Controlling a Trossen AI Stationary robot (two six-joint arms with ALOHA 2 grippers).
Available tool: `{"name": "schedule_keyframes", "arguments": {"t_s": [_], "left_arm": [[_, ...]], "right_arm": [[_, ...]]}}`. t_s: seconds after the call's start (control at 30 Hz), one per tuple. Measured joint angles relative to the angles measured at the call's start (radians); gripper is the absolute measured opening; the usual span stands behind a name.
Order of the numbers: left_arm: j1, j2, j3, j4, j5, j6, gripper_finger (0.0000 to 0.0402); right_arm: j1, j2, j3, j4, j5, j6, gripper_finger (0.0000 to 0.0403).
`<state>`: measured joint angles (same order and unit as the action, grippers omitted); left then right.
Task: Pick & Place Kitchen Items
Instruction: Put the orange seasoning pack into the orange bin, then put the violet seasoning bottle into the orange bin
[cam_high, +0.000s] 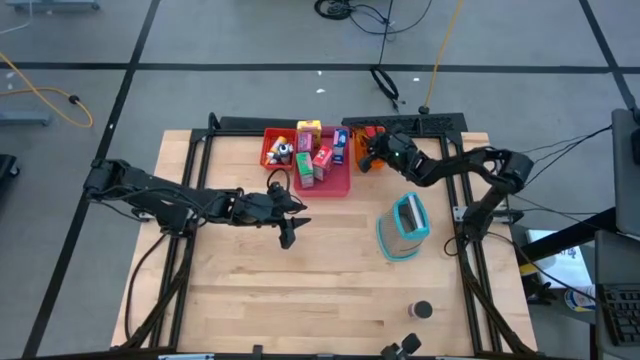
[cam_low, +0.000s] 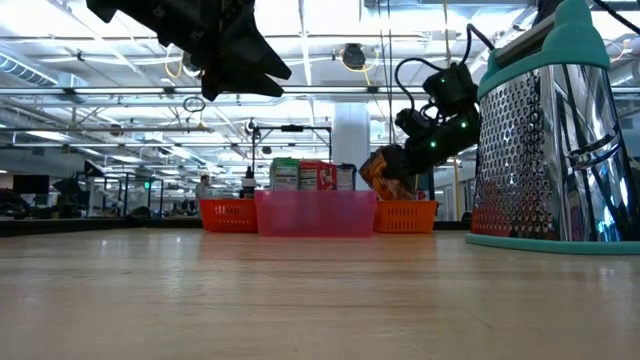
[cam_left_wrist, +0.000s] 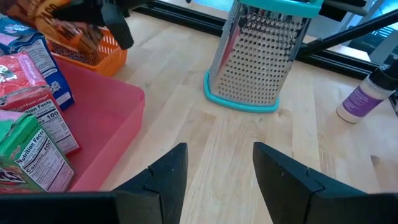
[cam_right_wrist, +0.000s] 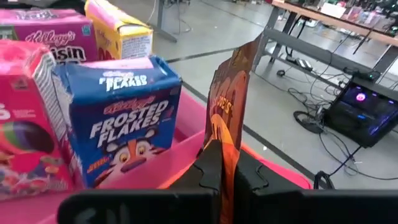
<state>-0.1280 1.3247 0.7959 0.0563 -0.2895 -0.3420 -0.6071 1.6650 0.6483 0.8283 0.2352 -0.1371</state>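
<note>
Dark-capped small bottle (cam_high: 421, 310): nearest of all, on the bare wood well in front of the grater, close to the table's front edge.
Grater (cam_high: 404, 226): my landmark, a teal-based metal box grater standing upright on the table (cam_high: 300, 290).
Left gripper (cam_high: 288, 235): hovers above the wood beside the grater, toward the left arm's side; fingers (cam_left_wrist: 171, 176) parted, holding nothing.
The same bottle (cam_left_wrist: 362, 99): white with a purple label, upright in front of the grater.
Pink tray (cam_high: 335, 184): behind the grater, touching the red and orange trays either side.
Food boxes (cam_high: 322, 160): upright in the pink tray; a blue Frosted Flakes box (cam_right_wrist: 127, 134), a green one (cam_left_wrist: 28, 155), red, purple and yellow ones.
Red tray (cam_high: 270, 150): beside the pink tray, holding small bottles.
Right gripper (cam_high: 369, 152): behind the grater, over the orange tray (cam_low: 405, 215); jaws clamped on a flat orange packet (cam_right_wrist: 228, 124), lifted clear of the tray.
</note>
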Motion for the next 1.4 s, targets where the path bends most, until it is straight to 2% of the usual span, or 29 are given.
{"name": "schedule_keyframes", "arguments": {"t_s": [0.3, 0.53, 1.17, 1.4], "left_arm": [[0.0, 0.0, 0.0, 0.0, 0.0, 0.0, 0.0184], [0.0, 0.0, 0.0, 0.0, 0.0, -0.002, 0.0184], [0.0, 0.0, 0.0, 0.0, 0.0, -0.002, 0.0184], [0.0, 0.0, 0.0, -0.001, 0.0, 0.002, 0.0184]], "right_arm": [[0.0, 0.022, 0.002, 0.094, 0.057, -0.006, 0.0], [-0.002, 0.023, 0.001, 0.101, 0.051, -0.006, 0.0002], [-0.001, 0.023, 0.001, 0.14, 0.052, -0.014, 0.0068], [0.054, -0.006, 0.001, 0.131, 0.051, -0.051, 0.0082]]}}
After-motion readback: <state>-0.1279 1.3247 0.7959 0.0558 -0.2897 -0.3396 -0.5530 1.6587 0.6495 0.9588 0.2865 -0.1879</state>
